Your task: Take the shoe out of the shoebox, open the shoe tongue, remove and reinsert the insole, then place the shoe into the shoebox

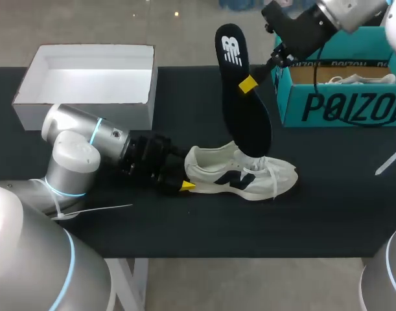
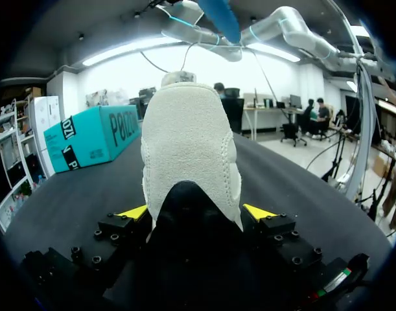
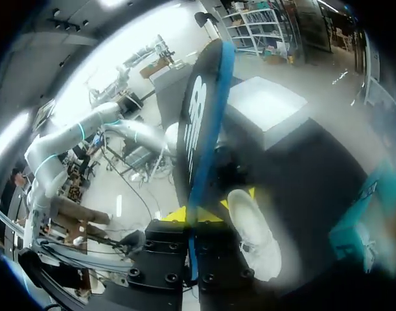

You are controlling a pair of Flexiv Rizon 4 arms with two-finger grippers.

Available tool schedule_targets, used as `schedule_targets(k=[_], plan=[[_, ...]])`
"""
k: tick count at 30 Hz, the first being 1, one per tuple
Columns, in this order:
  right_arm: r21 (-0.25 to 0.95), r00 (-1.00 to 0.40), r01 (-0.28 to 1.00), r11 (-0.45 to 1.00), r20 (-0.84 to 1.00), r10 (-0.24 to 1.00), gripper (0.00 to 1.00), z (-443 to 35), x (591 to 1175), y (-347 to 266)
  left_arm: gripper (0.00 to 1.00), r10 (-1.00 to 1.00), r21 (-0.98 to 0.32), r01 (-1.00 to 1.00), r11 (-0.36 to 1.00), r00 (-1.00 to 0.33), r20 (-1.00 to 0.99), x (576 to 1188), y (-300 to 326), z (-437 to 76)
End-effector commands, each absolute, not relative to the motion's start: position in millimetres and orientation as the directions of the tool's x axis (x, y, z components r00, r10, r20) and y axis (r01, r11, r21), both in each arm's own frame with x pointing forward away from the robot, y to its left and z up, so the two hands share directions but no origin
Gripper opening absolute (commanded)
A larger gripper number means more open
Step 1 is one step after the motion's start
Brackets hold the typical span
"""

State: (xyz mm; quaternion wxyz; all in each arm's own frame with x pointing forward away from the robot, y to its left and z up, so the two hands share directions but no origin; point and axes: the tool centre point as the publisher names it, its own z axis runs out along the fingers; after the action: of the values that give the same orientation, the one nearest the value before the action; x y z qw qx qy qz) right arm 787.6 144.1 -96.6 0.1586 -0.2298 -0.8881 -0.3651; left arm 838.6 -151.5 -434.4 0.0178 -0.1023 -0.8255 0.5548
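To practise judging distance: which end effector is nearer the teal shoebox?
Right. The right end effector, holding the insole, is just beside the teal shoebox. The left end effector grips the shoe by its heel, farther off.

Things at the table, counted
One shoe lay out and a second shoe sat in the teal shoebox, making two; there was one black insole, one white box, a left arm and a right arm

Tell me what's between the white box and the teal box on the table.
The black insole, gripped by the right pincer, stands there with its lower end at the white shoe, seen in the head view.
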Motion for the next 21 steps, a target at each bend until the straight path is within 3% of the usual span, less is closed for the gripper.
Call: schedule_targets(k=[1, 9, 21], plan=[[0.638, -0.859, 0.510, 0.578, 0.415, 0.300, 0.00, -63.4, 742.9, 135.5, 0.00, 0.189, -0.919, 0.150, 0.364, -0.978, -0.084, 838.3, -151.9, -437.2], [0.700, -0.885, 0.465, 0.541, 0.371, 0.280, 0.00, -24.9, 720.7, 127.8, 0.00, 0.189, -0.919, 0.150, 0.364, -0.978, -0.084, 838.3, -151.9, -437.2], [0.669, -0.869, 0.479, 0.568, 0.454, 0.198, 0.00, 14.0, 727.6, 137.4, 0.00, 0.189, -0.919, 0.150, 0.364, -0.978, -0.084, 838.3, -151.9, -437.2]])
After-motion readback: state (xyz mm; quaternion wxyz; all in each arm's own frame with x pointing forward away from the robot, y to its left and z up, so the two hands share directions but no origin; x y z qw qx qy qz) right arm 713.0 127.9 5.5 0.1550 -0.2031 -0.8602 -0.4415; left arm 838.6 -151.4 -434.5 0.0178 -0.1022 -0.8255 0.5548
